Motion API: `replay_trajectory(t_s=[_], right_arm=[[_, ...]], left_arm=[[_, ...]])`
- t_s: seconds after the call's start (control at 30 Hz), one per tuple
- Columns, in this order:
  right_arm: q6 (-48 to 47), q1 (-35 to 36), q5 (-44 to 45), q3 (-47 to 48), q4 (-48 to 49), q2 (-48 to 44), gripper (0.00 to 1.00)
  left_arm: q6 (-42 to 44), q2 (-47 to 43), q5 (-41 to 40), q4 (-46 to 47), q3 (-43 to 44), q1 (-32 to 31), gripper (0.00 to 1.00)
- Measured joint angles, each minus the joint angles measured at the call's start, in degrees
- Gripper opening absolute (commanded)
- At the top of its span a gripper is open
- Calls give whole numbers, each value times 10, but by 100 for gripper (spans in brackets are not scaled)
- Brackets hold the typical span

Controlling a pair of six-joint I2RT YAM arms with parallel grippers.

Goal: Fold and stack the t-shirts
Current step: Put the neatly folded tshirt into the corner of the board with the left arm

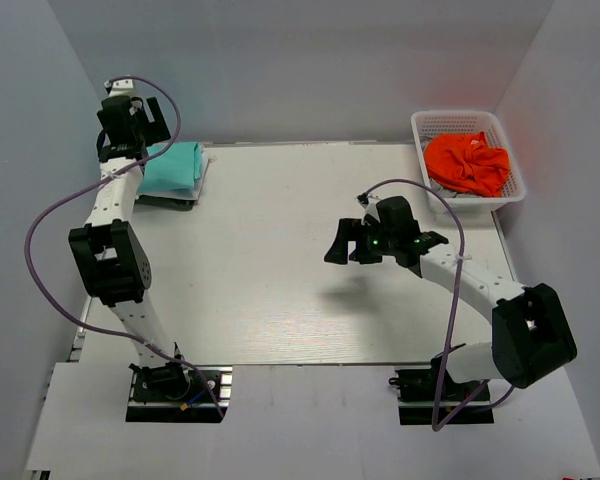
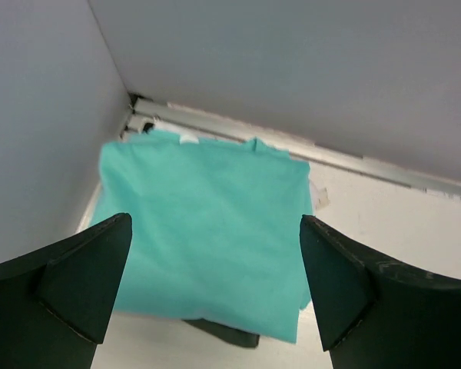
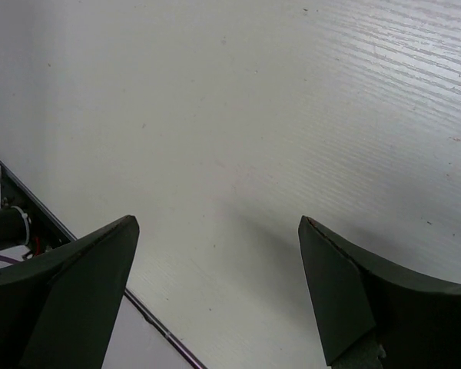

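The next move is judged to turn on the orange shirt (image 1: 467, 163), which is seen crumpled in the basket (image 1: 458, 118) at the far right corner of the table (image 1: 280, 290). From the right gripper (image 1: 348, 243) it lies farther out and to the right, near but apart. The right arm is plainly the nearer one, since the left arm is stretched to the opposite far corner. No long axis can be made out in the bunched cloth, so any high fold would have to be picked from above the rim. The right gripper is held spread wide and empty above bare tabletop, with nothing between its fingers. The left gripper (image 2: 215, 221) is likewise spread wide and grips nothing; it hangs over the teal shirt (image 2: 203, 231), which is folded flat in the far left corner and rests on a dark shirt (image 2: 227, 332), only an edge of which shows. The folded pile's longer side runs roughly from near to far. The table is smooth, pale and wood-grained, with open room in the middle for spreading cloth. It is closed in by plain walls (image 1: 310, 60) on the left, far and right sides, close behind both the pile and the basket.
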Motion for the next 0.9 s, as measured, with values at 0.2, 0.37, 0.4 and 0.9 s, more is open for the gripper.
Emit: replay_trajectory(t_s=[0.2, 0.37, 0.4, 0.9], right_arm=[[-19, 0, 16, 0, -32, -5, 90], [-30, 0, 29, 0, -52, -5, 90], [-32, 0, 33, 0, -56, -5, 90], [-35, 0, 57, 2, -73, 15, 90]], left_arm=[[-32, 17, 53, -7, -49, 10, 100], [-57, 59, 90, -6, -79, 23, 100], [-63, 71, 97, -6, -80, 27, 100], [-80, 136, 122, -25, -63, 66, 100]])
